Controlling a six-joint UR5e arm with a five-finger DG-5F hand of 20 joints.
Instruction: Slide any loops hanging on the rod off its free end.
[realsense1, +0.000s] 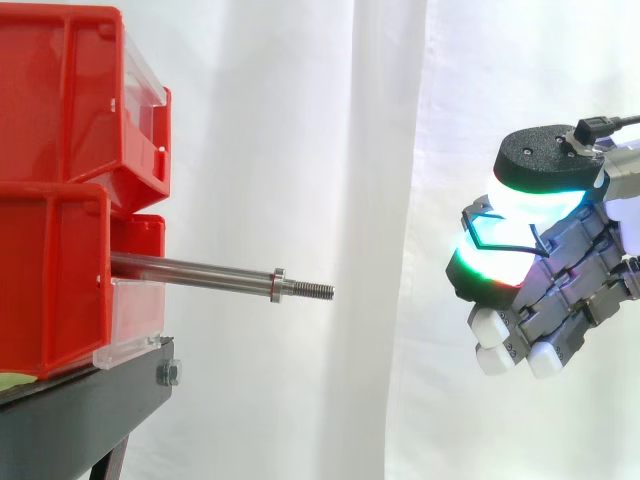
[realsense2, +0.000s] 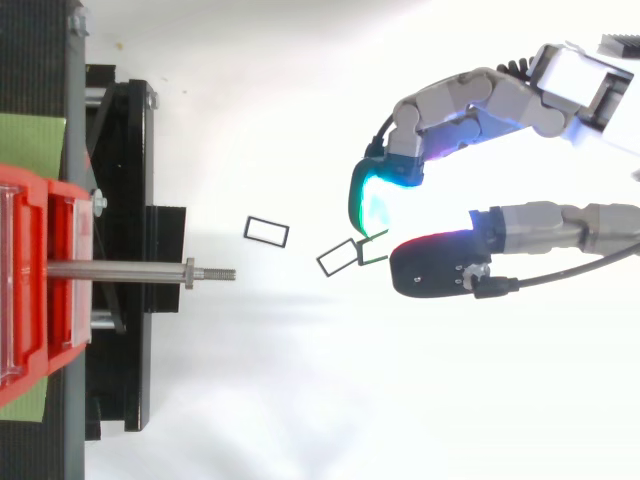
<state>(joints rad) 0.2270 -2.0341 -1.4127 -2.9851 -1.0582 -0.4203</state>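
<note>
Rod (realsense1: 200, 270) bare, well clear of the hand (realsense2: 460, 100), which pinches a loop (realsense2: 340, 257) at its glowing pads (realsense2: 375, 195); two more loops free between hand and rod end; judged risk: thin wire, shallow pinch, so held loop may slip and drop

red bins (realsense1: 60, 130), black stand (realsense1: 80, 405), white curtain (realsense1: 290, 120)

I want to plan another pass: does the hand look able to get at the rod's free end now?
Probably yes. In the side view, open space lies between the hand and the threaded free end of the rod. It seems, though, to be pinching a thin black loop.
</note>
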